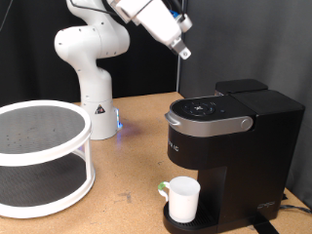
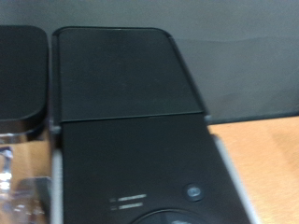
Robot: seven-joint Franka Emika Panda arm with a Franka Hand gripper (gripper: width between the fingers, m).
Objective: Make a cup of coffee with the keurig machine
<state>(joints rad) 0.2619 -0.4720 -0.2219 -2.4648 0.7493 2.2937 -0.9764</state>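
We see the keurig machine point(image 1: 229, 136) filling the exterior view's right half, black and boxy, its silver-rimmed lid shut and its buttons on top. At the exterior view's left stands a white two-tier round rack point(image 1: 41, 156), and behind it the white robot arm base point(image 1: 90, 68). The cup point(image 1: 182, 199) already sits on the drip tray under the spout, so we judge that placing it is done and the work now concerns the machine's top. The gripper point(image 1: 182, 51) hangs in the air above the machine, touching nothing and holding nothing; its fingers look close together, but we cannot tell for certain. The wrist view looks down on the lid and a round button point(image 2: 193, 192). Any press calls for a straight descent onto a small target. We can read only part of the brand lettering on the machine's front.
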